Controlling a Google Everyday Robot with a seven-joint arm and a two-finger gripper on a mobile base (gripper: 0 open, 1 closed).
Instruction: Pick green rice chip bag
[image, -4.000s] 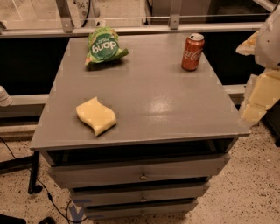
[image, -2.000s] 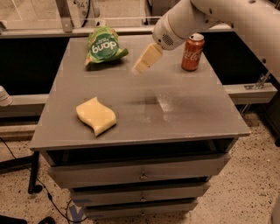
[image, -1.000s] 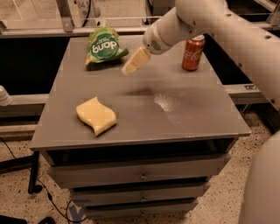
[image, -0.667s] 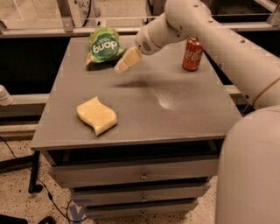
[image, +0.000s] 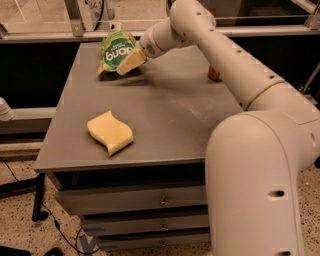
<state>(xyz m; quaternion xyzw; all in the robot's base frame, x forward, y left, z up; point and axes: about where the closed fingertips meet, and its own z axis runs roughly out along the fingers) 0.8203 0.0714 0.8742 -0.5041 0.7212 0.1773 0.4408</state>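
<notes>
The green rice chip bag (image: 115, 50) is bright green with a darker round patch and white letters. It stands at the far left of the grey table (image: 170, 110). My gripper (image: 131, 61) is at the bag's lower right edge, touching or overlapping it, just above the tabletop. The white arm (image: 220, 55) reaches in from the right across the table's back. I cannot tell whether the bag rests on the table or is slightly raised.
A pale yellow wavy sponge (image: 110, 132) lies near the front left of the table. A red soda can (image: 214, 75) at the back right is mostly hidden behind the arm. Drawers (image: 150, 200) sit under the tabletop. A railing (image: 75, 20) runs behind.
The gripper has moved left across the back of the table, from beside the red can to the right edge of the green bag. The arm now covers most of the can.
</notes>
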